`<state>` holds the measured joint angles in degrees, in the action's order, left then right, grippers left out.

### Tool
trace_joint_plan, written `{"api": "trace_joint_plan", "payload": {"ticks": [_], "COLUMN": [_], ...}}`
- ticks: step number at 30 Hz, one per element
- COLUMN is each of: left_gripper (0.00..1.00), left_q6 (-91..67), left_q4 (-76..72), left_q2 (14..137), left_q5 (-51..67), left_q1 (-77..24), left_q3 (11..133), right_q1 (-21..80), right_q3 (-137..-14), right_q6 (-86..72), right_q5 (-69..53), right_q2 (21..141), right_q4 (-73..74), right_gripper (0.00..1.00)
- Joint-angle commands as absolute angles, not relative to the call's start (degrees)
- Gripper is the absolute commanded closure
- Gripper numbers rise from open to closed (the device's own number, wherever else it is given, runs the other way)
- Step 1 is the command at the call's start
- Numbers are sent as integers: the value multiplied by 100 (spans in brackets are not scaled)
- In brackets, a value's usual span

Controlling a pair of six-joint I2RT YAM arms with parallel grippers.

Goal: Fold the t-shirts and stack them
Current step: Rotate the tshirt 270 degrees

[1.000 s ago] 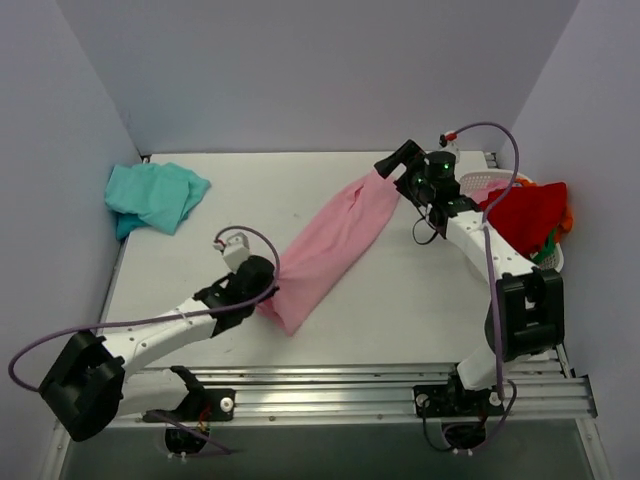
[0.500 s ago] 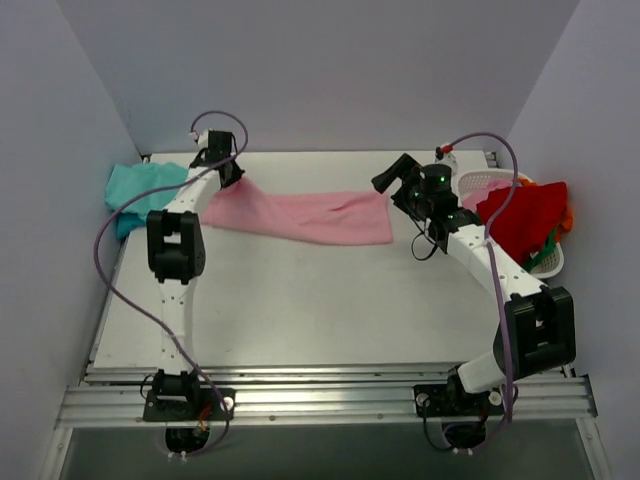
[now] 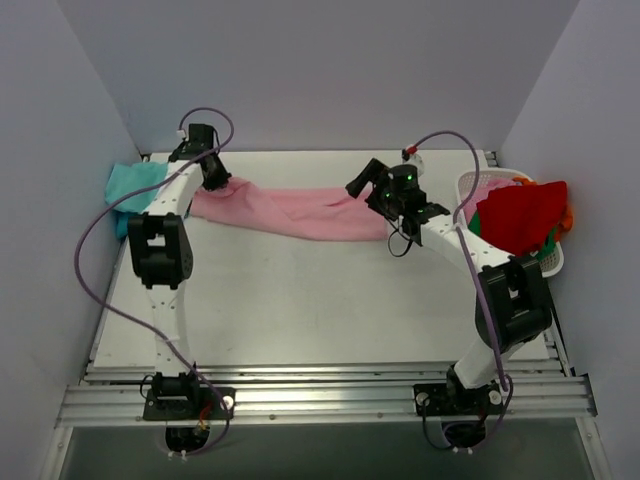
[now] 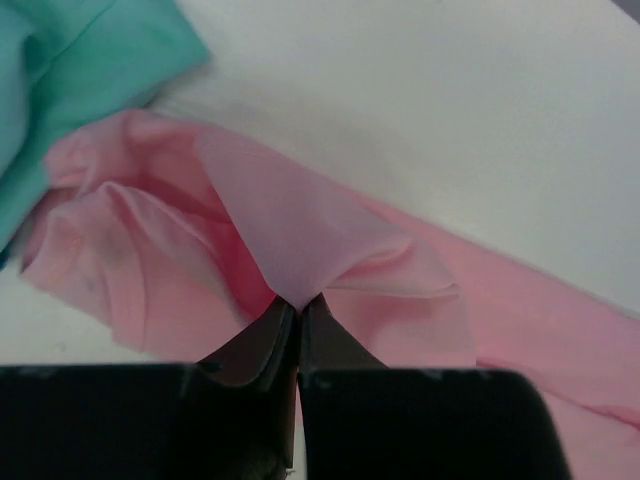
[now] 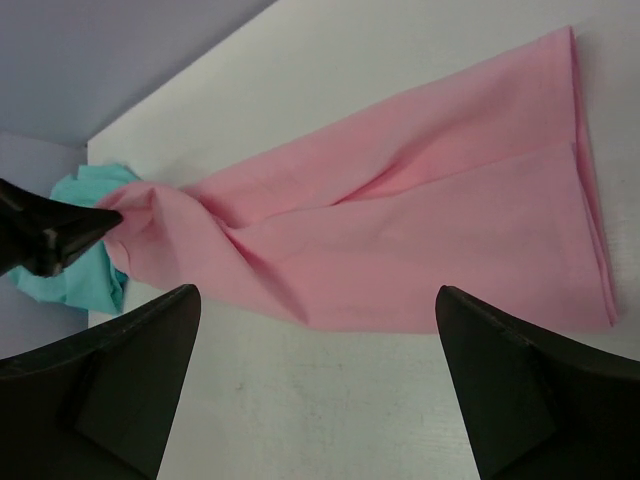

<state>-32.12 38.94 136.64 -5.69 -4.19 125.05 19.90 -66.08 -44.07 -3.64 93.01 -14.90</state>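
The light pink t-shirt (image 3: 300,215) lies stretched in a long band across the back of the table. My left gripper (image 3: 214,181) is at its left end, shut on a pinched fold of the pink cloth (image 4: 300,230). The pinch shows at the left gripper's (image 4: 297,303) tips. The teal t-shirt (image 3: 125,190) lies folded in the back left corner, just beyond that end. My right gripper (image 3: 360,186) hovers over the shirt's right end, jaws wide open and empty. In the right wrist view the pink t-shirt (image 5: 430,230) spreads beyond the right gripper (image 5: 317,295).
A white basket (image 3: 478,184) stands at the back right edge. It holds a red garment (image 3: 520,215) with green and orange cloth beside it. Walls close the table at the back and on both sides.
My left arm swung from the near middle to the back left corner, dragging the pink shirt's end with it. The shirt now lies along the back. The right gripper shifted left.
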Motion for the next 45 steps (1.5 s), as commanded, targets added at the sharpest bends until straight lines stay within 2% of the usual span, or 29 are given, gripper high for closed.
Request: {"api": "trace_joint_plan", "payload": {"ticks": [1, 3, 7, 9, 11, 12, 13, 14, 16, 20, 24, 29, 34, 35, 36, 38, 45], "left_gripper": [96, 91, 91, 87, 77, 67, 40, 30, 16, 5, 6, 6, 6, 6, 6, 6, 6], "left_q6": [-2998, -2971, -3111, -3164, -3225, -3243, -3287, -3296, -3435, -3647, -3726, -3858, -3815, -3806, -3788, -3771, -3806], "left_q4": [3650, 3595, 3718, 3569, 3577, 3595, 3586, 3551, 3594, 3385, 3331, 3261, 3217, 3217, 3191, 3190, 2867], "left_q2": [11879, 11533, 10962, 10872, 10898, 10942, 11029, 11082, 11258, 11285, 11101, 10109, 9511, 9501, 9492, 9580, 9677], "left_q5": [-746, -887, -1318, -1327, -1249, -1239, -1231, -1239, -1239, -1160, -1335, -1626, -1582, -1573, -1521, -1512, -1222], "left_q1": [-264, -255, -237, -211, -185, -185, -185, -176, -141, -27, 210, 255, 255, 255, 255, 255, 229], "left_q3": [11257, 10751, 9907, 9449, 9265, 9238, 9194, 9080, 9000, 8474, 8165, 7761, 7550, 7532, 7515, 7515, 7182], "right_q1": [2092, 2136, 2162, 2162, 2153, 2162, 2162, 2162, 2153, 2153, 2162, 2171, 2162, 2162, 2162, 2162, 2057], "right_q3": [-6838, -6829, -6864, -6899, -6934, -6952, -6978, -7031, -7084, -7400, -8057, -8893, -9579, -9624, -9624, -9598, -9080], "right_q6": [-4377, -4386, -4386, -4359, -4324, -4316, -4315, -4289, -4289, -4245, -4096, -4052, -4113, -4139, -4157, -4218, -4324], "right_q5": [-369, -395, -439, -422, -422, -413, -422, -422, -431, -422, -413, -895, -1397, -1458, -1581, -1635, -1661], "right_q2": [9553, 9667, 9843, 9879, 9923, 9966, 9984, 10010, 10098, 10318, 10730, 11433, 12321, 12444, 12645, 12874, 13069], "right_q4": [-1740, -1828, -1855, -1846, -1854, -1837, -1837, -1828, -1846, -1776, -1661, -1696, -1881, -1898, -1994, -2083, -2434], "right_gripper": [1, 0, 1, 1, 0, 1, 1, 1, 1, 0, 1, 1, 8, 12, 25, 43, 56]}}
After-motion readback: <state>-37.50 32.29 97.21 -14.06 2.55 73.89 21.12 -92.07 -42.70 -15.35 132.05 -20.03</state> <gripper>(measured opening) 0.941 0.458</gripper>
